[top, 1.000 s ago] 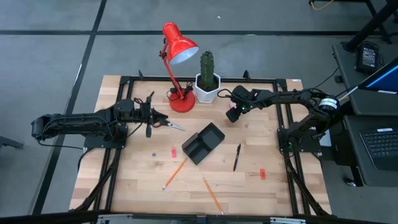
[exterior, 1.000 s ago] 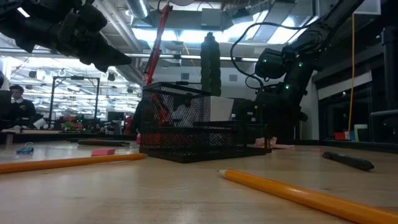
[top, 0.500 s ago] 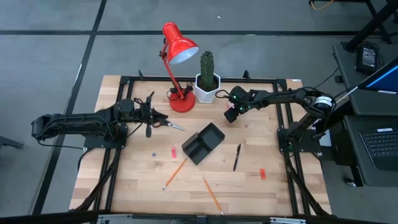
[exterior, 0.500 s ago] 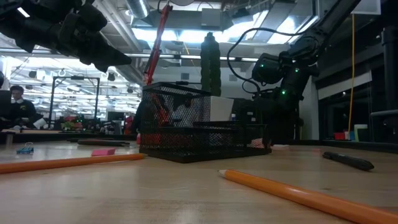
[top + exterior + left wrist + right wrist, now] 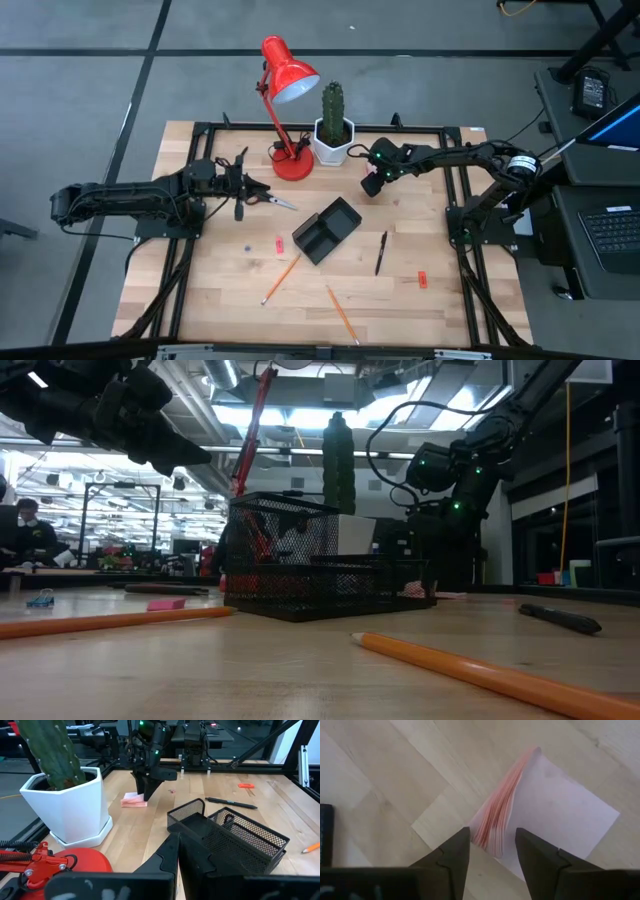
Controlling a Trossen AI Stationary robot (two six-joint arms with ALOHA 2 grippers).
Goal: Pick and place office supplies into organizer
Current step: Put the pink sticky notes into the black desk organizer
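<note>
My right gripper [image 5: 492, 837] is open and points down at the pink sticky-note pad [image 5: 555, 805], which lies flat near the table's far edge. One corner of the pad sits between its fingers. My left gripper [image 5: 258, 192] is shut and hovers well above the table, over the red-handled scissors [image 5: 272, 200], which lie flat. The black mesh organizer [image 5: 325, 230] stands mid-table. Near it on the wood lie the black pen [image 5: 381, 252], two orange pencils [image 5: 282, 278] [image 5: 342, 313], a small pink piece [image 5: 280, 243] and a small red piece [image 5: 422, 280]. My right gripper comes from above with one finger [image 5: 455, 852] on each side of the pad's stacked corner [image 5: 492, 827]. The pad lies flat on the table. Whether either finger touches it, I cannot tell.
The red desk lamp [image 5: 290, 80] and the cactus in its white pot [image 5: 333, 125] stand at the far edge, between the two arms. A tiny blue piece [image 5: 247, 246] lies left of the organizer. Bare wood shows along the near edge and to the right of the pen.
My right gripper has shifted slightly toward the table's left and down over the sticky-note pad, then held still. The left arm and all the things on the table have stayed in place.
</note>
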